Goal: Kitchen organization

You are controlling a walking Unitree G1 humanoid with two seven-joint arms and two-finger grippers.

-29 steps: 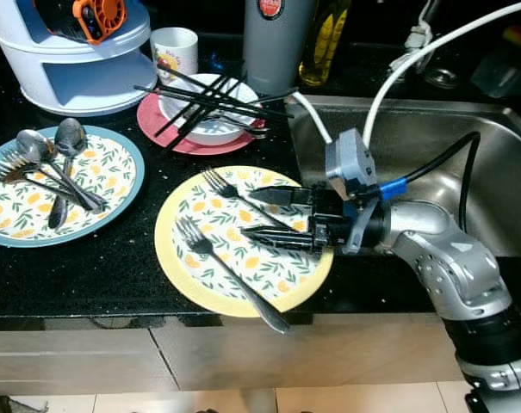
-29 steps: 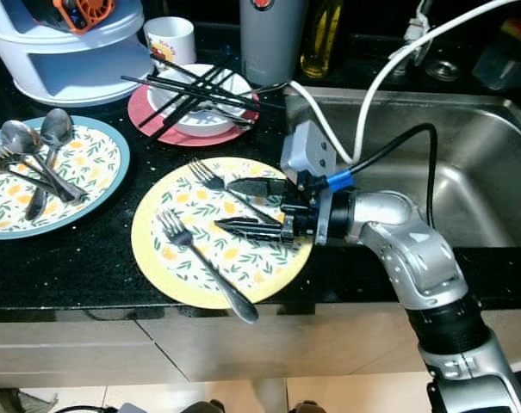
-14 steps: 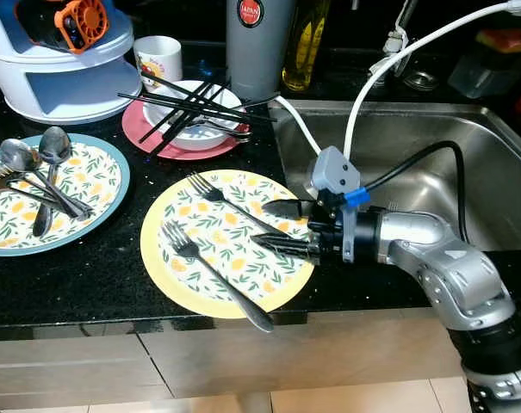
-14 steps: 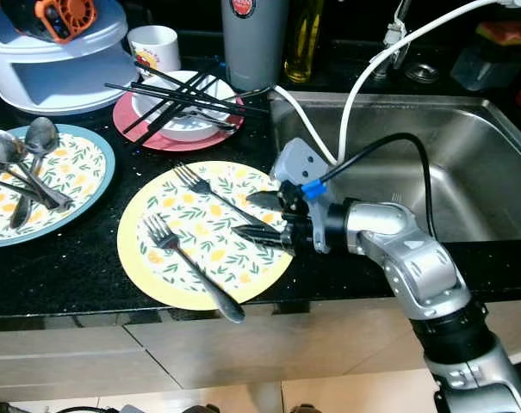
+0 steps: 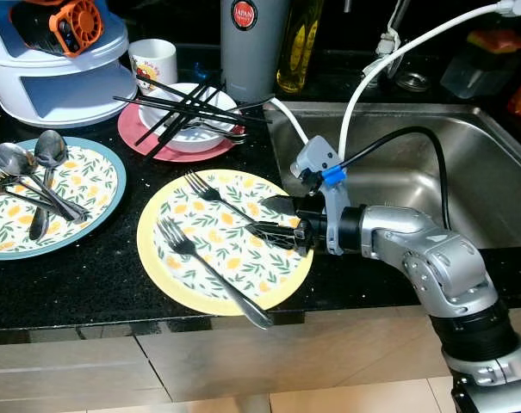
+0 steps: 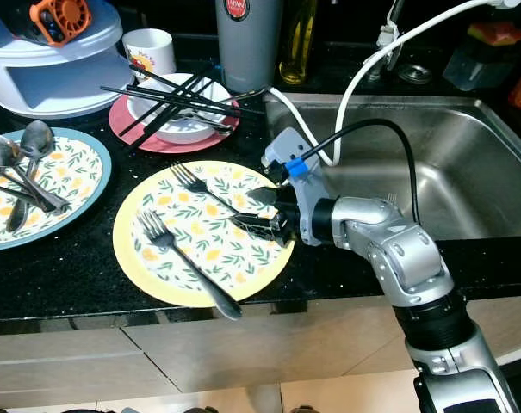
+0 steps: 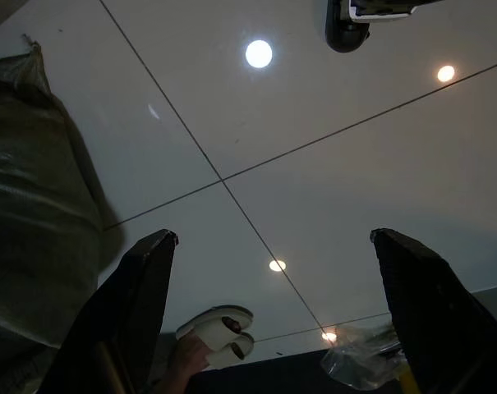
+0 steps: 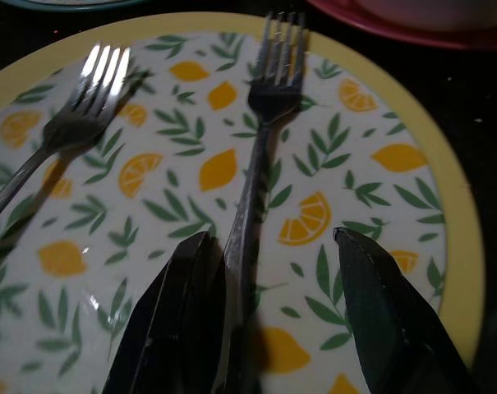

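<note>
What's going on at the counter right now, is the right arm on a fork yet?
The right gripper is low over the yellow plate beside the sink, open, with the handle of the upper fork lying between its fingers; it has not closed on it. A second fork lies across the same plate, its handle past the counter edge. The blue plate holds spoons and forks, and chopsticks rest over a white bowl. The left gripper hangs idle, open.

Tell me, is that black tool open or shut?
Open. The right tool has its two black fingers spread apart, one on each side of a fork handle on the yellow plate.
</note>
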